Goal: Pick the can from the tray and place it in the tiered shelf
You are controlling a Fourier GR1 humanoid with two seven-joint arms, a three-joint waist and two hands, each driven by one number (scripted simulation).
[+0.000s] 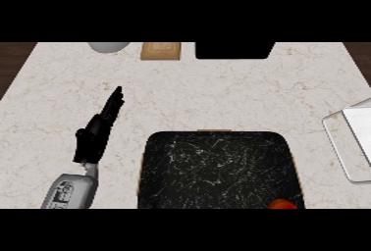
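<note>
1. Tray (217, 166) fills the 6 o'clock part of my view: dark, scratched and marbled, with rounded corners and a thin wooden edge showing at its far side.
2. At about 5 o'clock, in the tray's near right corner, a small orange-red object (282, 204) pokes in from the bottom edge. I take it for the can, though too little of it shows to be sure.
3. My left hand (101, 130) lies over the counter (217, 93) at 9 o'clock, just beside the tray's left wall, fingers straight and released, holding nothing, pointing toward 12.
4. My right hand is nowhere in view.
5. At 3 o'clock a pale wire-framed piece with a flat white panel (355, 144) runs off the edge; I judge it to be the tiered shelf, well apart from the can.
6. Along 12 o'clock sit a grey rounded object (109, 46), a tan block (161, 51) and a black box (233, 50).
7. I expect the can to be stiff, light and smooth-sided, so likely slippery; it may roll or tip if nudged. I would curl fingers and thumb round its middle, on opposite sides of the wall, not pinch the rim.
</note>
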